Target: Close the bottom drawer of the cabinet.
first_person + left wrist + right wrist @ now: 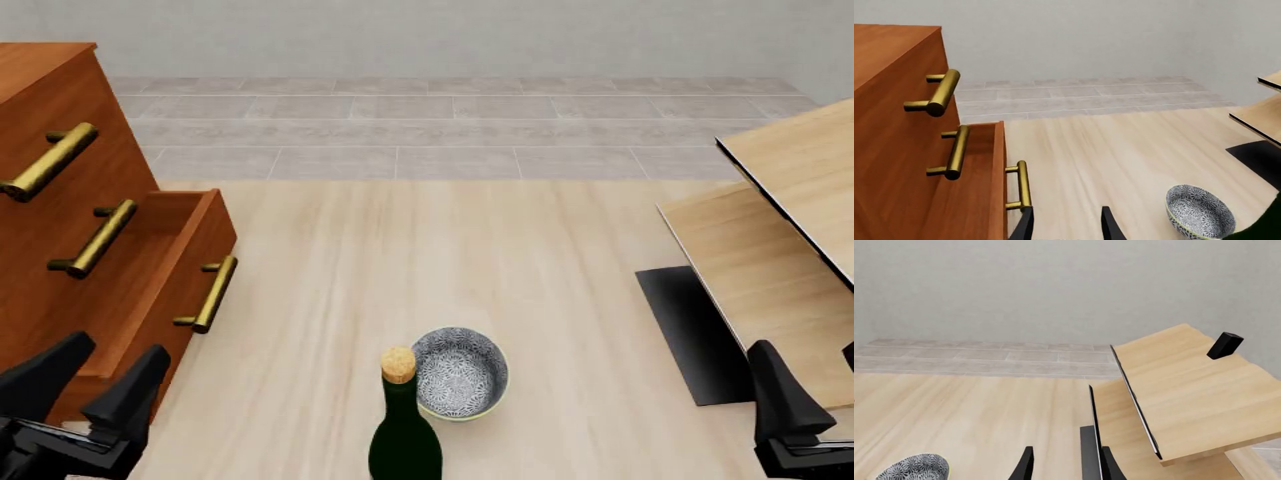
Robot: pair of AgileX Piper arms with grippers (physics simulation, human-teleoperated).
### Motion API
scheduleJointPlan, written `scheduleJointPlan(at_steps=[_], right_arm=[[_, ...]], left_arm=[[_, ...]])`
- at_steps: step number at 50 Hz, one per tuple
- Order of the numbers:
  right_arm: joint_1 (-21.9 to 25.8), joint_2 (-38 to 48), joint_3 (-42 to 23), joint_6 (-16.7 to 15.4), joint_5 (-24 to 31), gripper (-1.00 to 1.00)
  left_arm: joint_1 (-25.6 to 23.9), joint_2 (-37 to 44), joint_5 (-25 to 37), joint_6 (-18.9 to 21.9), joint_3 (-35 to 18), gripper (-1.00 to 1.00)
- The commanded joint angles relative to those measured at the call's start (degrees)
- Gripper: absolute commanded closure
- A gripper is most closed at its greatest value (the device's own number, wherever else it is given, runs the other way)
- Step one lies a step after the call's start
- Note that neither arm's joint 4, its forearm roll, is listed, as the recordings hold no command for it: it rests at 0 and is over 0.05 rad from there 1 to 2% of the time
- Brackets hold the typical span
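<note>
The cabinet (54,110) stands at the left, reddish-brown with brass bar handles. Its bottom drawer (200,240) is pulled out toward the table's middle, and its brass handle (207,295) faces right. My left gripper (94,385) is open and sits low at the near left, just in front of the drawer's near end, touching nothing. In the left wrist view the bottom drawer (977,200) and its handle (1021,185) lie just beyond my open left gripper (1066,227). My right gripper (1066,465) is open and empty at the near right.
A green bottle (400,430) with a cork stands at the near middle, with a patterned bowl (461,372) just behind it. A pale wooden shelf unit (787,200) on a black base fills the right side. The cabinet's two upper drawers are shut.
</note>
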Motion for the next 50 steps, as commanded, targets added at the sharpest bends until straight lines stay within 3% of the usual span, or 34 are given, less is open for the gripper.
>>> scheduleJointPlan(at_steps=[1,6,8,9,14,15,18,21,22,30,36,50], right_arm=[[0.2,0.0,0.0,-0.3,-0.1,-1.00],[0.2,0.0,0.0,-0.5,0.0,-1.00],[0.2,0.0,0.0,-0.5,0.0,-1.00],[0.2,0.0,0.0,-0.5,0.0,-1.00],[0.2,0.0,0.0,-0.5,0.0,-1.00],[0.2,-0.1,-0.1,-0.5,0.1,-1.00],[0.2,-0.1,0.0,-0.6,0.0,-1.00],[0.2,-0.1,0.0,-0.6,0.0,-1.00],[0.1,0.0,0.0,-0.6,0.0,-1.00],[0.2,-0.1,0.0,-0.6,0.0,-1.00],[0.2,-0.1,0.0,-0.7,0.0,-1.00],[0.5,0.0,0.0,-0.8,0.0,-1.00]], left_arm=[[-4.1,9.9,-6.9,-1.1,0.1,-1.00],[-5.0,19.6,-14.3,-1.9,0.1,-1.00],[-5.0,20.0,-14.7,-1.9,0.1,-1.00],[-5.2,26.8,-20.1,-2.5,0.1,-1.00],[-5.2,28.1,-21.4,-2.5,0.1,-1.00],[-4.9,37.0,-28.7,-2.5,0.1,-1.00],[-4.6,46.9,-37.2,-2.5,0.1,-1.00],[-4.6,47.8,-38.2,-2.5,0.1,-1.00],[-4.5,53.3,-42.9,-2.7,0.1,-1.00],[-4.7,70.3,-58.0,-3.6,0.1,-1.00],[-4.5,76.4,-63.0,-3.8,0.1,-1.00],[-2.5,79.9,-63.5,-4.2,0.0,-1.00]])
